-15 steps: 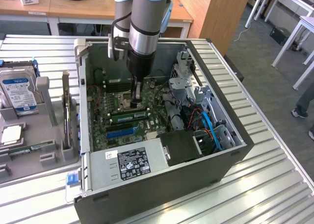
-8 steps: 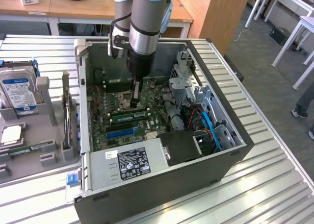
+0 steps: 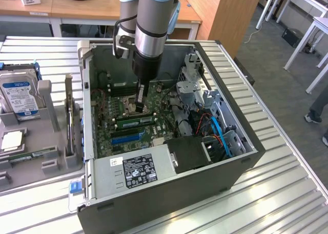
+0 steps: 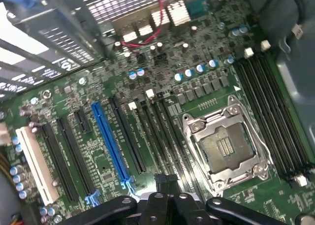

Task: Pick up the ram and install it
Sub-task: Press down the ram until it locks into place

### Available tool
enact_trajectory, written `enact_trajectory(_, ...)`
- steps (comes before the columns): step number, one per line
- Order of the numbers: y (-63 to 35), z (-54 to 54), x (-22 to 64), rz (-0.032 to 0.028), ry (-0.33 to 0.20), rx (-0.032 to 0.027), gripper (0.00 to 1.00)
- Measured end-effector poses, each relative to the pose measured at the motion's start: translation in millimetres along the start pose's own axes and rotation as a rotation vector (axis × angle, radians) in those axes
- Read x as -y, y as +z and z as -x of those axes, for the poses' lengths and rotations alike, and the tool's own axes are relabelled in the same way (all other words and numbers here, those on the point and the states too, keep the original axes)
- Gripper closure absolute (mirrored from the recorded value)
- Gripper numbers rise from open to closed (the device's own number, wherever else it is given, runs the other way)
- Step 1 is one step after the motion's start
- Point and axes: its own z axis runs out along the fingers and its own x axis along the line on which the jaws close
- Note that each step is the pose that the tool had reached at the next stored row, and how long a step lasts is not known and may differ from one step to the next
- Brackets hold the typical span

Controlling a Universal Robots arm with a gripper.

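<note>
Installation stage, by my judgement: the gripper (image 3: 140, 107), fingers pressed together, stands over the motherboard (image 3: 110, 126) with one ram (image 3: 134, 120) just below its tips, apparently in a slot, where seating calls for even, straight-down pressure; one drive (image 3: 19, 93) sits well off to the side.

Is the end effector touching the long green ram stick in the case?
Cannot tell. In the exterior view the end effector hangs just over the long green white-labelled ram stick, yet neither contact nor a gap shows plainly.
</note>
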Motion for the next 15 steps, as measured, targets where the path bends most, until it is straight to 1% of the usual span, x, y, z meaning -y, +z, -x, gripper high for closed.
enact_trajectory(15, 0.1, 0.0, -0.1, -0.0008, 0.207, 0.0093, 0.89)
